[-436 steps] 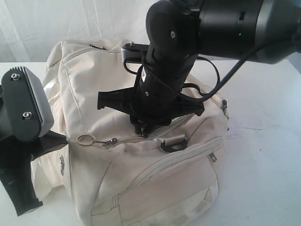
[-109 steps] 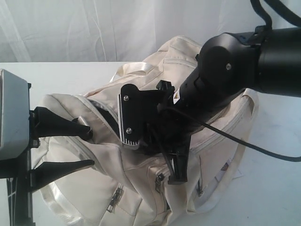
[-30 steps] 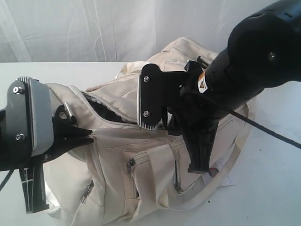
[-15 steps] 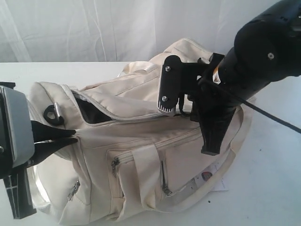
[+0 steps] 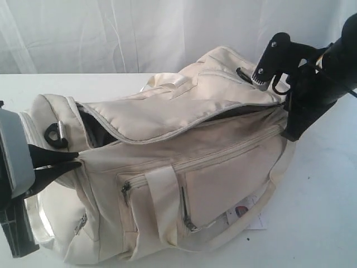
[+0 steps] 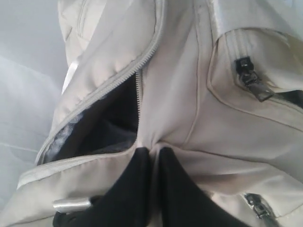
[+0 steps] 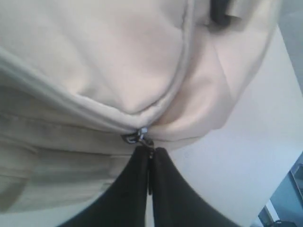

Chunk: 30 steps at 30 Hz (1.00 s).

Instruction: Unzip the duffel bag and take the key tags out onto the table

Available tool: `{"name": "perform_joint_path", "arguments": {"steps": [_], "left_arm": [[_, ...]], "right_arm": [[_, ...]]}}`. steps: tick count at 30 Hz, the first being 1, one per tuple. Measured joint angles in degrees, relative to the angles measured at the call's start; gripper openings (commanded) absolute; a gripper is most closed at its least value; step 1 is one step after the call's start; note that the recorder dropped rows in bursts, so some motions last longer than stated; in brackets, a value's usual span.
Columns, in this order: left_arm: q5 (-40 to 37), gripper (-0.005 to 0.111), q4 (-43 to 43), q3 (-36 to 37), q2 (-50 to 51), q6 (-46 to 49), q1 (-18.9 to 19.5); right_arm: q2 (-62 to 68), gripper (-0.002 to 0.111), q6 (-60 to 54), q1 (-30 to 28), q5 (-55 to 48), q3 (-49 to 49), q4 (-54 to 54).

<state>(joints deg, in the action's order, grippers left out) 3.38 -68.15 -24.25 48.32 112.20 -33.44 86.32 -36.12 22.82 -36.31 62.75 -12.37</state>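
The cream-white fabric duffel bag (image 5: 195,162) lies stretched between the left pincer (image 5: 76,159), clamped on its end cloth, and the right pincer (image 7: 150,152), pinching its small metal zip pull (image 7: 140,135); I'd draw that straight outward, cloth taut.

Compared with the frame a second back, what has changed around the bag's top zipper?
The right claw, shut on the zipper pull, has travelled from the middle of the bag to its end on the right of the exterior view, so the top zipper now gapes along nearly its whole length. The left claw keeps its pinch on the fabric at the other end.
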Motion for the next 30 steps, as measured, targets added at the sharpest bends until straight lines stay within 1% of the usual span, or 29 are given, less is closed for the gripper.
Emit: {"name": "perform_joint_path", "arguments": {"steps": [2, 7, 10, 17, 20, 23, 24, 26, 27, 29, 30], "left_arm": [[2.9, 0.0, -1.11, 0.21, -0.1, 0.0, 0.0], [9.28, 0.0, -1.65, 0.36, -0.1, 0.0, 0.0], [12.47, 0.0, -1.55, 0.36, -0.1, 0.0, 0.0], [19.33, 0.0, -0.88, 0.83, 0.13, 0.0, -0.21], [21.05, 0.0, -0.88, 0.92, 0.13, 0.0, -0.21], [21.17, 0.0, -2.07, 1.05, 0.13, 0.0, -0.21], [21.17, 0.003, -2.75, 1.05, 0.13, 0.0, -0.21], [20.94, 0.015, -4.52, 1.05, 0.13, 0.0, -0.21], [20.71, 0.026, -5.41, 1.05, 0.13, 0.0, -0.21], [20.4, 0.044, -7.64, 0.94, 0.13, 0.0, -0.07], [20.53, 0.059, -8.73, 0.79, 0.02, 0.0, -0.1]], "right_arm": [[0.0, 0.0, 0.45, -1.25, 1.35, 0.0, 0.0], [0.0, 0.0, 1.18, -1.9, 1.87, 0.0, 2.0], [0.0, 0.0, 1.18, -1.9, 0.88, 0.0, 3.96], [0.0, 0.0, 1.39, -2.12, -4.45, 0.0, 12.37], [0.0, 0.0, 1.39, -1.72, -6.79, 0.0, 14.55], [-0.19, 0.0, 1.39, -0.82, -8.41, 0.0, 14.89], [-0.23, 0.0, 1.39, -0.38, -8.76, 0.0, 14.89], [-0.45, 0.0, 1.39, 0.37, -9.62, 0.0, 14.89], [-0.55, 0.0, 1.5, 0.58, -9.91, 0.0, 14.89], [-0.55, 0.0, 1.5, 0.97, -10.41, 0.0, 14.89], [-0.58, 0.0, 1.5, 1.06, -10.67, 0.0, 14.89]]}}
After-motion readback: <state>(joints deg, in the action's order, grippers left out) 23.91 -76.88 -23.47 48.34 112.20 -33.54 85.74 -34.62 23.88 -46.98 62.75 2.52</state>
